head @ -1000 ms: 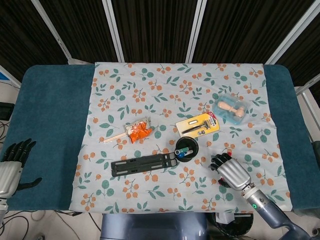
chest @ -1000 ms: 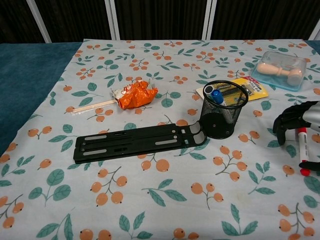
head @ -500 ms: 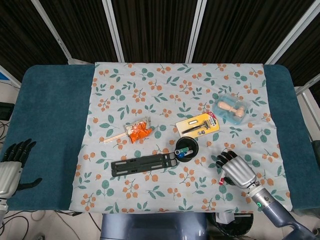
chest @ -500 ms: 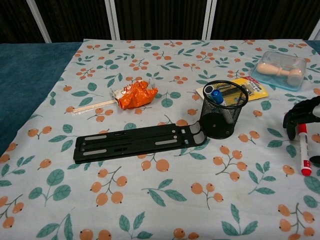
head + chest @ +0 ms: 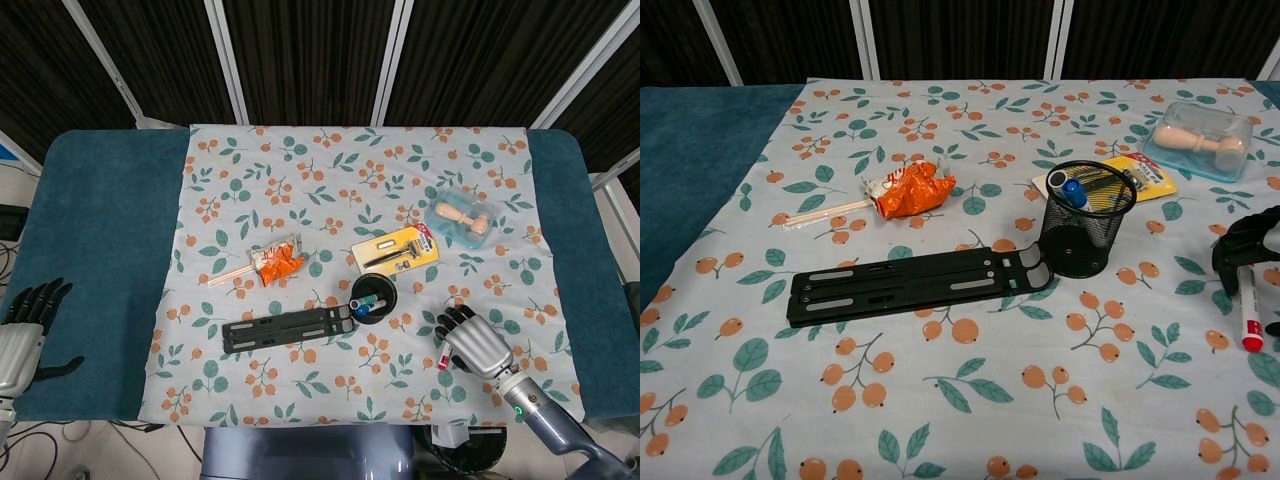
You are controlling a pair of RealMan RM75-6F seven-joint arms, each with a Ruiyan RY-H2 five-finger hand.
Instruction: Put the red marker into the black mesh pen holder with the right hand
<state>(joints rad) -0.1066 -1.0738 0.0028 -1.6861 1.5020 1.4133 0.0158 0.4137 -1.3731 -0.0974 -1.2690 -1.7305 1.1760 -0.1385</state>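
Note:
The red marker [image 5: 1248, 308] lies flat on the floral cloth at the right edge of the chest view, red cap toward me. My right hand [image 5: 472, 340] hovers over its far end, fingers [image 5: 1238, 248] arched and spread around it, and the marker rests on the cloth. In the head view the hand hides most of the marker. The black mesh pen holder [image 5: 1086, 218] [image 5: 373, 298] stands upright left of the hand, with a blue and a green pen inside. My left hand [image 5: 25, 335] hovers open above the blue cover at the near left edge.
A black folding stand [image 5: 910, 285] lies flat left of the holder, touching its base. An orange snack packet [image 5: 908, 190] sits further back. A yellow razor pack [image 5: 397, 248] and a clear box [image 5: 462, 217] lie behind the holder.
My right hand has slid a little to the right, so less of it shows in the chest view. The marker has stayed lying on the cloth. The left hand has not moved.

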